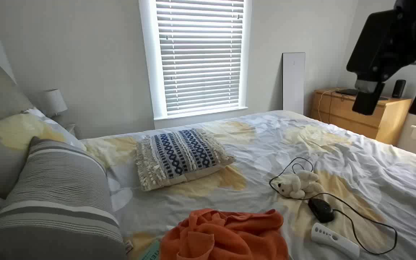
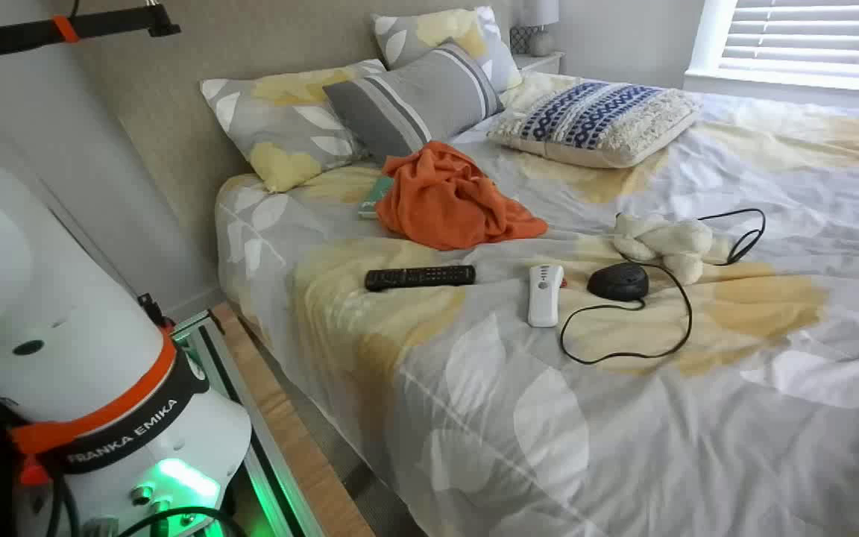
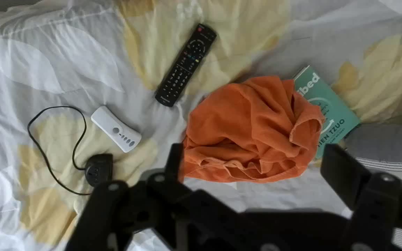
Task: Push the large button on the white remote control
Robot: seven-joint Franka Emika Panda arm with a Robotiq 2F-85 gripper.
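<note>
The white remote control (image 1: 335,241) lies flat on the bed, face up, with a round grey large button and a row of smaller dark marks. It also shows in an exterior view (image 2: 544,302) and in the wrist view (image 3: 112,124), left of the gripper. The large button (image 3: 116,130) is uncovered there. My gripper (image 1: 395,104) hangs high above the bed, well apart from the remote. In the wrist view the gripper (image 3: 253,150) has its fingers wide apart, with nothing between them; the orange cloth lies far below.
An orange cloth (image 2: 452,201) is heaped by a green book (image 3: 330,108). A black remote (image 2: 420,277) lies near the white one. A black boxy device (image 2: 618,282) with a looped cable and a cream stuffed toy (image 1: 298,185) lie beside it. Pillows (image 2: 414,101) stand at the headboard.
</note>
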